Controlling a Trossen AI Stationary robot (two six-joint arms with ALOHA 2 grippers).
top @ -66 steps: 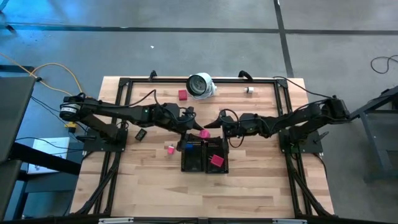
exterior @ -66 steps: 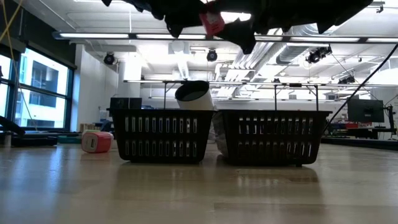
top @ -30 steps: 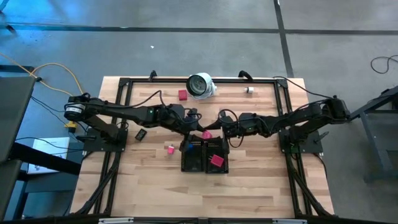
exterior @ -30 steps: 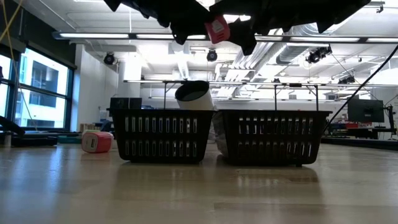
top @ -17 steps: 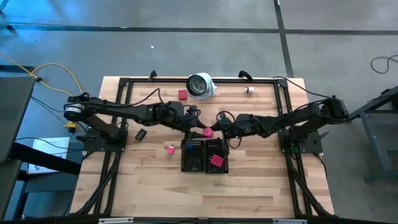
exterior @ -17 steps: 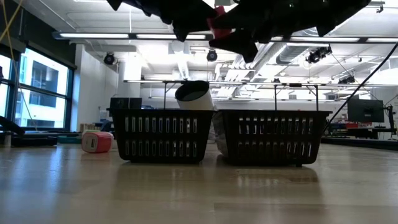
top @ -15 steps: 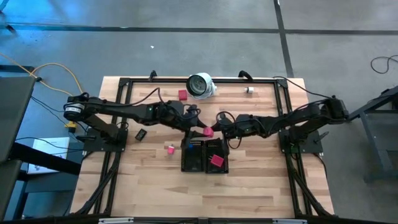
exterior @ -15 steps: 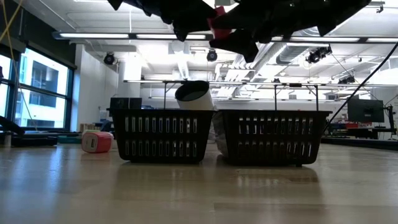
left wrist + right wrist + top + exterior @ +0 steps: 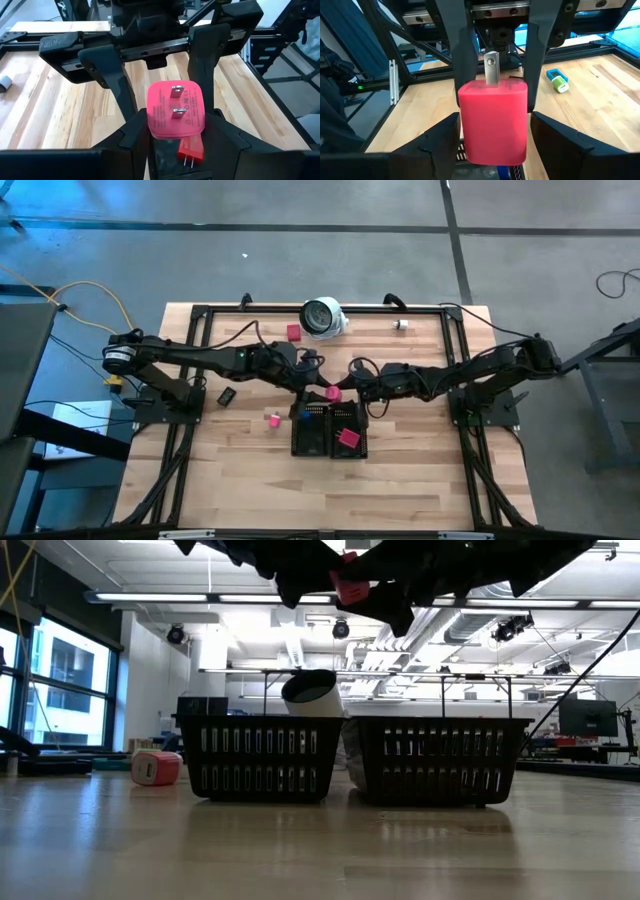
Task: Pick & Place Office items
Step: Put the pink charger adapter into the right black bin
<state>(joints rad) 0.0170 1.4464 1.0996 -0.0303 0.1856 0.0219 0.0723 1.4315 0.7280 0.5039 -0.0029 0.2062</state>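
With some pieces already in the black trays (image 9: 329,430), both claws met on the pink plug (image 9: 175,110): left claw (image 9: 316,383) gripped it, right claw (image 9: 347,391) stood open, others waited on the counter (image 9: 240,470).

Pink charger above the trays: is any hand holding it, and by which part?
The left hand holds the pink charger by its two side faces, with the prongs free. The right hand stands open around it, apparently not gripping.

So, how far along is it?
Done: a pink piece lies in a black tray. In hand: the left gripper holds the pink charger above the trays, the right gripper meeting it. Remaining: a red piece, a small pink piece and a white piece.
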